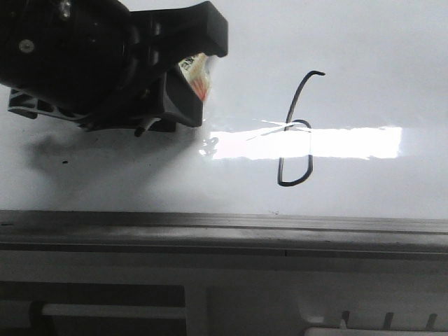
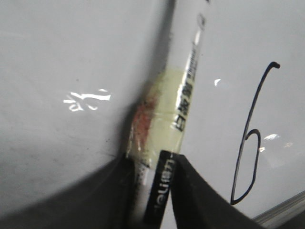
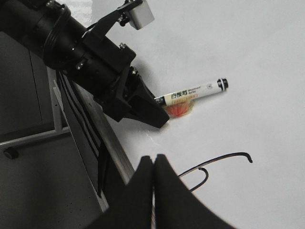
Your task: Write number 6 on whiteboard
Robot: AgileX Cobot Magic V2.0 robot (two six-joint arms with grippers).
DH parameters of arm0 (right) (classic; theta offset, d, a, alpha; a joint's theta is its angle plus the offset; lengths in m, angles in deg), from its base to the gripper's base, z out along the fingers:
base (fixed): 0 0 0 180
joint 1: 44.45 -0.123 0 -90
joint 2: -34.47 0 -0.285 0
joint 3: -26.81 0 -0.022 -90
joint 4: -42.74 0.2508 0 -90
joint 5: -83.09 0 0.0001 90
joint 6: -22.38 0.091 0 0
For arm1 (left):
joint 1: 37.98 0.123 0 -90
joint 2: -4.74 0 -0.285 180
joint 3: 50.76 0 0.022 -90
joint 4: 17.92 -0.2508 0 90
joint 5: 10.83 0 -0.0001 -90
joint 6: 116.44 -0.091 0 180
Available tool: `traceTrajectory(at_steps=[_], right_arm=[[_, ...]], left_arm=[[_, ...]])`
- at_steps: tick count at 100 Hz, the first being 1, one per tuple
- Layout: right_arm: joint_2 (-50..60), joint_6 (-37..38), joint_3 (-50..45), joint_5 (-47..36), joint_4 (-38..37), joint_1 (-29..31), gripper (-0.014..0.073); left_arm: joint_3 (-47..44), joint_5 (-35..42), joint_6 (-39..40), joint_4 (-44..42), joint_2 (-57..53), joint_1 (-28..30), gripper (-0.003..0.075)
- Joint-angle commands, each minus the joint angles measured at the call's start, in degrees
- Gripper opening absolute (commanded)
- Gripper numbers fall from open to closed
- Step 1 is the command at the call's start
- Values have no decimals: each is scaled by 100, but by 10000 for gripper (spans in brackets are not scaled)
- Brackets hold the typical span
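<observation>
The number 6 is sitting on the whiteboard, right of centre in the front view. The left end effector is hanging over the board at about ten o'clock from the number, well apart from it, and is gripping a marker. The board's frame edge is running along at six o'clock, nearest the robot.

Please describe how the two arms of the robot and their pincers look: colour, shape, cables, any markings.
The left arm is matte black and bulky, with a black cable looped on it, small silver screws and a white box-shaped part near the wrist. Its left pincer has broad, wedge-shaped black fingers. The right pincer shows only two plain black tapered fingers pressed together. No markings are readable on either.
</observation>
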Motion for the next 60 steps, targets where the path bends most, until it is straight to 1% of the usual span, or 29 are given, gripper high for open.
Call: traceTrajectory(at_steps=[1,21,26,38,43,49,60], right_arm=[[16,0,150,-319,283,29,-64],[16,0,150,-319,349,29,-64],[16,0,150,-319,349,29,-64],[16,0,150,-319,393,29,-64],[16,0,150,-319,406,29,-64],[16,0,150,-319,406,29,-64],[16,0,150,-319,406,29,-64]], left_arm=[[-29,899,42,141,191,113,293],[-29,922,42,141,191,113,313],[-29,931,42,141,191,113,341],[-29,1139,42,141,191,113,445],[-29,1256,42,141,191,113,463],[-29,1367,42,141,191,113,468],[-29,1377,42,141,191,113,487]])
